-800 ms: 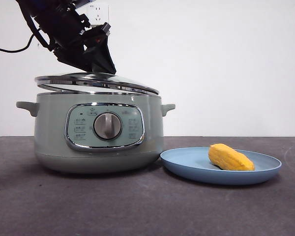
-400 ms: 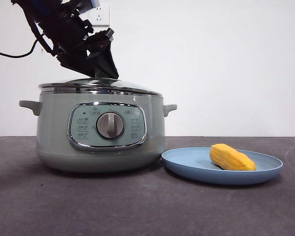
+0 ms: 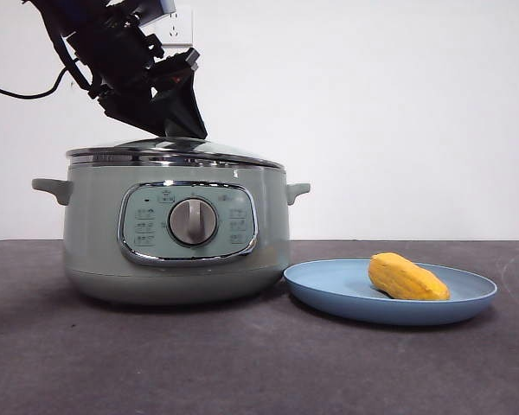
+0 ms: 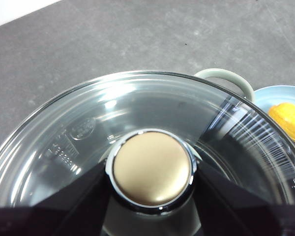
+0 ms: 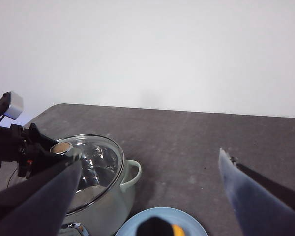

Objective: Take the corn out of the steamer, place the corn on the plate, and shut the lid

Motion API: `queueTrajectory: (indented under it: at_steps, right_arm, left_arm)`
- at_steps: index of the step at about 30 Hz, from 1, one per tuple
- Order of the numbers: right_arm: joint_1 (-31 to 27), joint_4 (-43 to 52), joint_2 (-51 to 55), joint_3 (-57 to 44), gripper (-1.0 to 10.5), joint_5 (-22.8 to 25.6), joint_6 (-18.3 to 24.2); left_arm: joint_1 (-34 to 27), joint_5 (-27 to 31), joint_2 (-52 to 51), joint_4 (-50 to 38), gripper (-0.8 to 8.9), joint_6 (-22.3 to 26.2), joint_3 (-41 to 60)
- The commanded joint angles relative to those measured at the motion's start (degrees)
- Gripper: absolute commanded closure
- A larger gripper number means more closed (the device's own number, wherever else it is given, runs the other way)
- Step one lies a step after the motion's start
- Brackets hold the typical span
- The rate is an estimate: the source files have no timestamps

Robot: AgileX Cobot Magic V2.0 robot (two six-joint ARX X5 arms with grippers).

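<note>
The left gripper [image 4: 151, 206] pinches the knob [image 4: 151, 168] of the lid [image 3: 175, 151], directly above it; the lid sits level on the steamer [image 3: 175, 232].

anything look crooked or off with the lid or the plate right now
Nothing stands out. The lid sits level on the steamer, with the left gripper at its knob. The corn lies inside the plate, nothing spilled. The right gripper waits open above.

The lid [image 3: 175, 152] is sitting on the steamer [image 3: 175, 229], a gripper [image 3: 175, 128] is touching it, and the corn [image 3: 407, 277] is lying on the plate [image 3: 329, 290].
</note>
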State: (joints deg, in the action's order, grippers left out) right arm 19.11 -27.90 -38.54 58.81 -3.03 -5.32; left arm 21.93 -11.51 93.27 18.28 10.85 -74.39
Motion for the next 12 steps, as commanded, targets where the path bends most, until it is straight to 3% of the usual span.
queueTrajectory:
  at_steps: [1,6,12]
  right_arm:
    - [0.07,-0.07,0.02,-0.13,4.7,-0.09,0.2]
    - [0.07,-1.73,0.02,-0.13,4.7,-0.09,0.2]
    - [0.07,-1.95,0.04,-0.13,4.7,-0.11,0.2]
  left_arm:
    - [0.57,-0.79,2.34,3.54,7.82,-0.31,1.18]
    - [0.57,-0.76,2.34,3.23,6.15,-0.37,1.18]
    - [0.57,-0.79,2.34,3.78,6.15,-0.57,1.18]
